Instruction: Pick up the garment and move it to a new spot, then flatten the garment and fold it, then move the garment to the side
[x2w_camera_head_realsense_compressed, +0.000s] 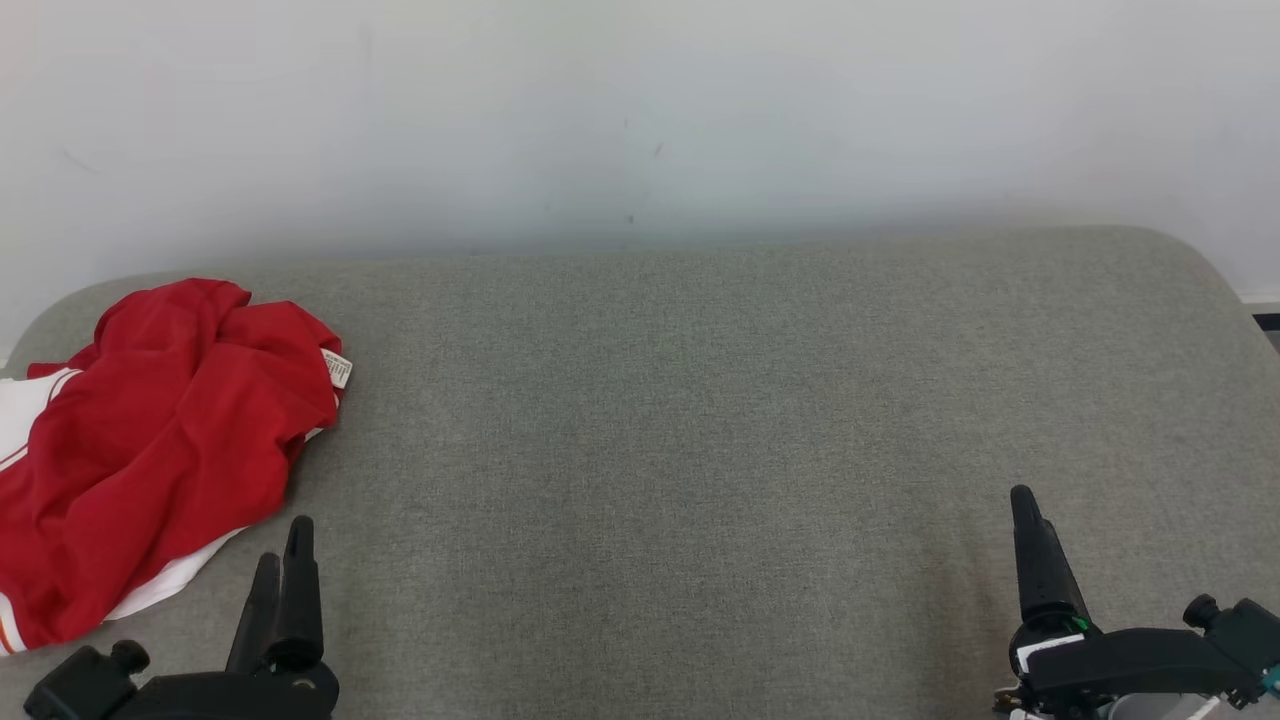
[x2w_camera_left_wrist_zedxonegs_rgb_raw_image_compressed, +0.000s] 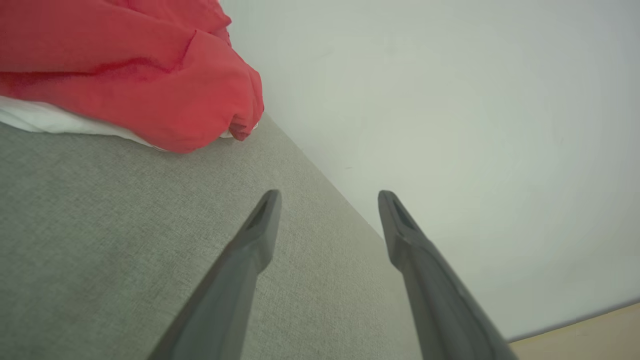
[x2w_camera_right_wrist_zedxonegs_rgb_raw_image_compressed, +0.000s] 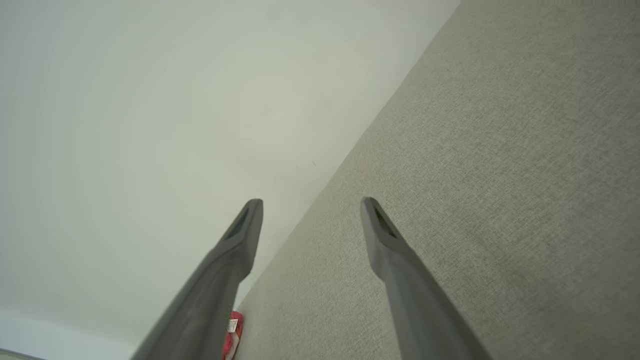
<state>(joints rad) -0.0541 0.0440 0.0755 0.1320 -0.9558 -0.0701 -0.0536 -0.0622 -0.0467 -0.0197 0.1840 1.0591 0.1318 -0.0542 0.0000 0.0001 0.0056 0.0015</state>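
Worktop in grey fabric, crumpled garment at its left end.
Red and white, the garment lies just ahead of the left claw, apart from it; right claw well away; both claws spread, holding nothing. White tag on its right edge.

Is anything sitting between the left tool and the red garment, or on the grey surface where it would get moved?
Nothing visible stands in the way. The left tool is open, just short of the crumpled red and white garment, with bare grey fabric surface between them. No obstacle shows on the middle or right of that surface.
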